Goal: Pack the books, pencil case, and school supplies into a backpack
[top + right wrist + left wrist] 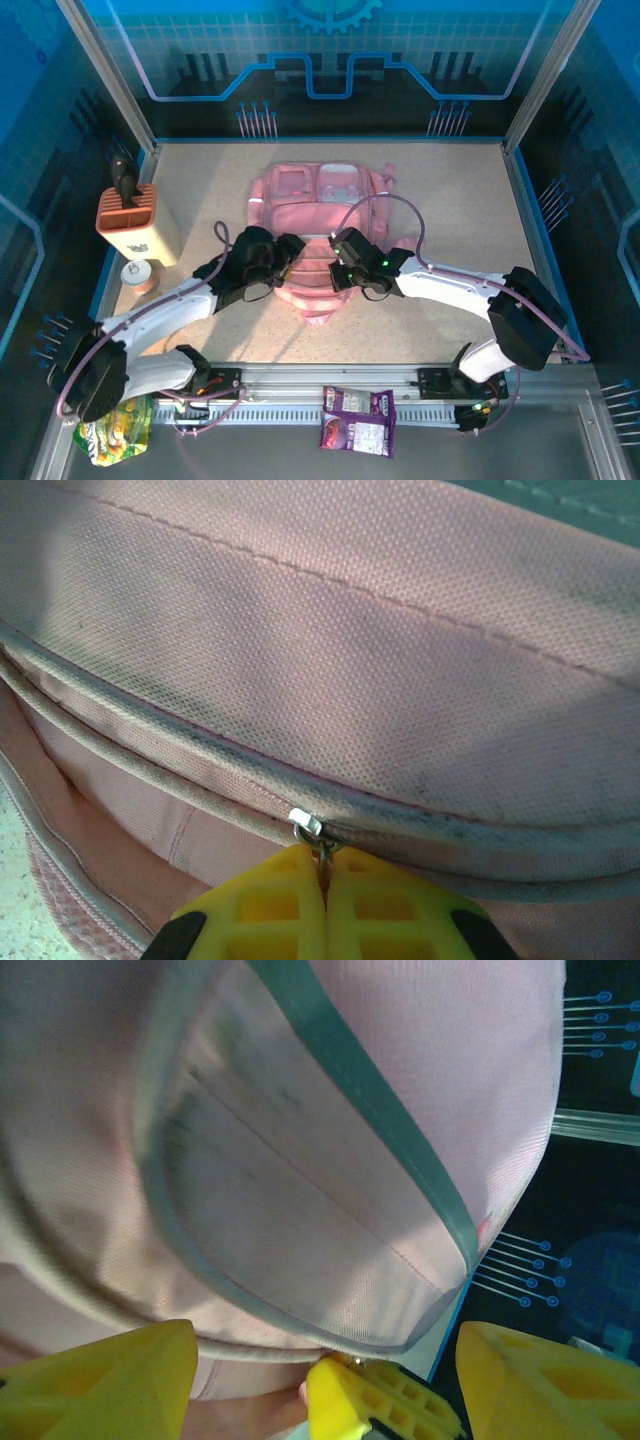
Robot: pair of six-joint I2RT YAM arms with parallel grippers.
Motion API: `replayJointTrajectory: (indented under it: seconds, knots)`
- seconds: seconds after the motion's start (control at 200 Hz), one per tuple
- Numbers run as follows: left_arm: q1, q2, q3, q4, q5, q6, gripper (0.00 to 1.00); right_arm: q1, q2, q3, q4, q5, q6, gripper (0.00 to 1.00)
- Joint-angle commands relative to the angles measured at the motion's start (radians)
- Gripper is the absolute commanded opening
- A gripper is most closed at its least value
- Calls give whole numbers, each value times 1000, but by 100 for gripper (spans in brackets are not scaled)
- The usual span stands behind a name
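The pink backpack [318, 205] lies flat mid-table, its zipped edge toward the arms. My right gripper [341, 264] is at that near edge, shut on the metal zipper pull [322, 844] just below the silver slider [306, 821]; left of the slider the zipper gapes on pink lining. My left gripper [287, 256] hovers at the same edge with its yellow fingers [110, 1380] spread wide and holding nothing. Between them in the left wrist view sit the right gripper's yellow fingers [375, 1400] and the backpack [300, 1160]. The books, pencil case and school supplies are out of view.
An orange-and-cream holder [135, 218] stands at the left edge with a small round container [137, 276] in front of it. A green snack bag [115, 428] and a purple packet [358, 420] lie on the near rail, outside the table.
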Motion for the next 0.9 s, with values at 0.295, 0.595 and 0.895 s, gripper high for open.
replayJointTrajectory:
  seconds: [0.295,0.595,0.895]
  knots:
    - [-95,210,139,138,-128,-150,32,-12,8,-15,-16,-4,16,0]
    - [-61,203,115,68,-149,-117,2,-33,-25,-5,-60,46,-8,0]
    - [22,122,103,-27,-63,97,0,-115,-63,-24,-120,95,-29,0]
